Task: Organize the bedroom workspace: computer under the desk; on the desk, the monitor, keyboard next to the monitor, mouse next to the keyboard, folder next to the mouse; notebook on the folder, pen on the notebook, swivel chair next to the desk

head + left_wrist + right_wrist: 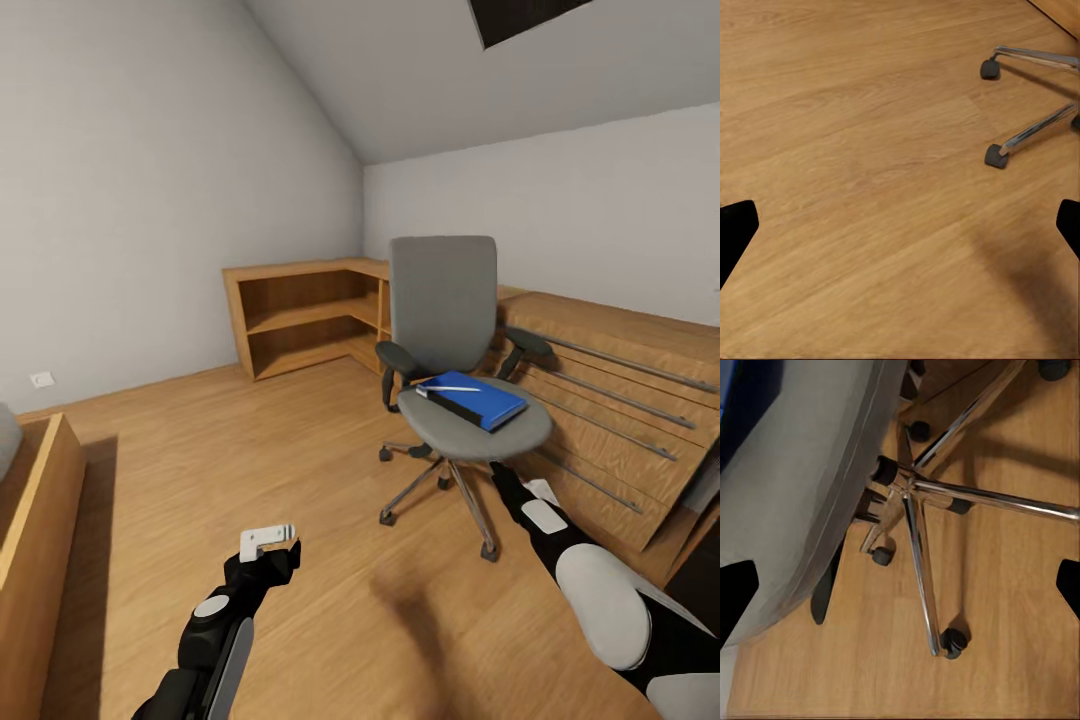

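Note:
The swivel chair stands mid-room with its grey seat facing me. On the seat lies the blue folder with the white pen on top; a dark edge shows along its near side. My right gripper is open, low beside the seat's front edge, over the chair's chrome star base. My left gripper hangs open above bare floor, left of the chair; in the left wrist view two of the chair's casters show. The desk, computer, monitor, keyboard, mouse and notebook are out of view.
A light-wood corner shelf fills the far corner. A low wooden drawer cabinet with metal rails runs along the right, close behind the chair. A wooden bed frame stands at the left. Wood floor lies open between them.

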